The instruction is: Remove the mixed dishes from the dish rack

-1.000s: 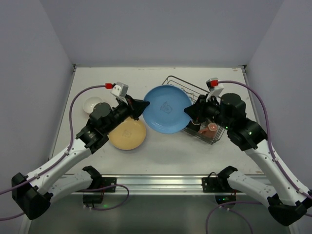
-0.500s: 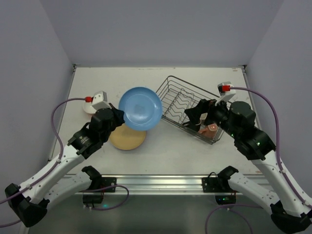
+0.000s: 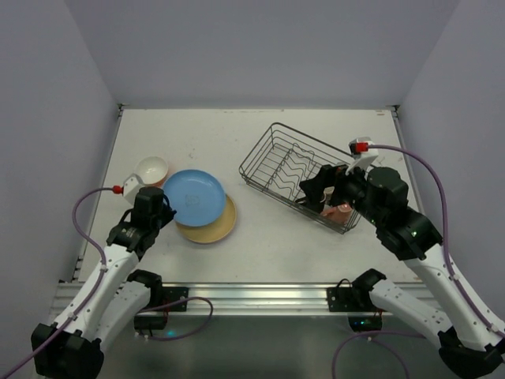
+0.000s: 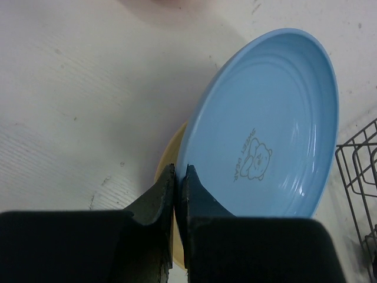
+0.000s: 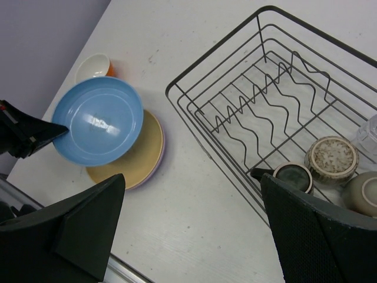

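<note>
Now passed across, the light blue plate (image 3: 193, 197) is pinched by the left gripper (image 4: 178, 172) over the tan plate (image 3: 219, 229); the right gripper (image 5: 193, 183) is spread wide, freed for the dish rack (image 3: 256, 147).

- The left gripper (image 4: 178, 171) carried the round light blue plate (image 3: 193, 197) left, down over the round tan plate (image 3: 222, 228).
- The right gripper (image 5: 192, 177) let go and pulled back.

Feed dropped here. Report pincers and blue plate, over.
Left pincer shut on blue plate rim, plate tilted over tan plate. Right pincer open over dish rack. Nothing in the way.
</note>
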